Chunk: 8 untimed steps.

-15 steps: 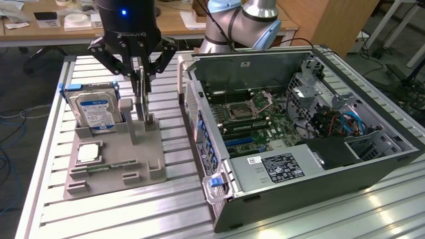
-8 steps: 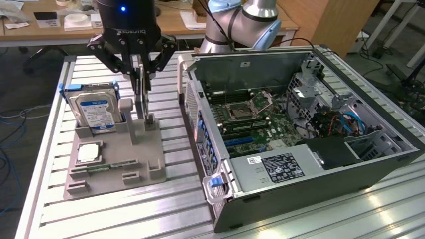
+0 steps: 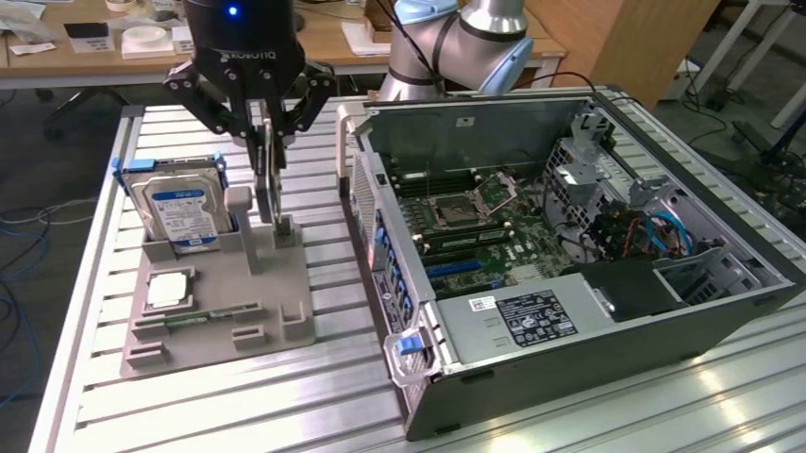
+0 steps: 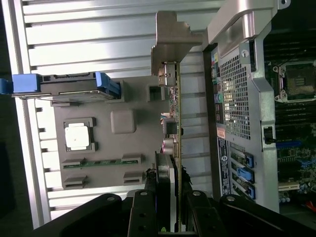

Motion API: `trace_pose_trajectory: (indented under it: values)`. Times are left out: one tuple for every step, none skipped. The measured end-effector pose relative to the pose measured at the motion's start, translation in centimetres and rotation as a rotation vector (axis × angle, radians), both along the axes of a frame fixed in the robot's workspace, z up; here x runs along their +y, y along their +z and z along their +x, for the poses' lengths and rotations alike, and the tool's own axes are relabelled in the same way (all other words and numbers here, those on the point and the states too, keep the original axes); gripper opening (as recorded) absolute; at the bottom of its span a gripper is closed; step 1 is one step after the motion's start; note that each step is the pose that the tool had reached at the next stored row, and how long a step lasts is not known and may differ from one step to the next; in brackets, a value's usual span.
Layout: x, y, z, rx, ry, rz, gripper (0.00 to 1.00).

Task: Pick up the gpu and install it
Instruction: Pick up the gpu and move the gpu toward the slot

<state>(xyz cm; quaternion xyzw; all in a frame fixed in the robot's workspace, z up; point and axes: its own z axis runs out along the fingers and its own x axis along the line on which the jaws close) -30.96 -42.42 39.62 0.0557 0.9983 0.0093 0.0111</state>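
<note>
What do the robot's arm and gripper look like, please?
The arm is silver-grey tubing with pale blue joint caps. The gripper is black, with white ROBOTIQ lettering on its body, a small blue light above that, and two jointed black linkage fingers.

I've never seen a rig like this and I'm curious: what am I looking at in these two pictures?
A robot arm ends in a two-fingered tool. One picture comes from a camera off the arm, the other from a camera on its wrist, looking past the tool. On a slatted table lies a grey holder with a hard drive, a processor chip and a memory stick. Beside it, on the exterior view's right, is an open computer case. The tool is closed on the gpu, a thin card standing on edge at the holder.
</note>
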Motion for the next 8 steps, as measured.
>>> trace_pose_trajectory:
  values:
    - [0.00, 0.04, 0.00, 0.0000, 0.000, 0.0000, 0.28]
    - [0.00, 0.08, 0.00, 0.0001, 0.000, 0.0001, 0.28]
    - [0.00, 0.12, 0.00, 0.0000, 0.000, 0.0001, 0.28]
    - [0.00, 0.17, 0.00, 0.0001, 0.000, 0.0001, 0.28]
    - [0.00, 0.21, 0.00, 0.0000, 0.000, 0.0002, 0.28]
    - [0.00, 0.27, 0.00, 0.0001, 0.000, 0.0001, 0.28]
    - [0.00, 0.32, 0.00, 0.0000, 0.000, 0.0001, 0.28]
    - [0.00, 0.38, 0.00, 0.0000, 0.000, 0.0002, 0.28]
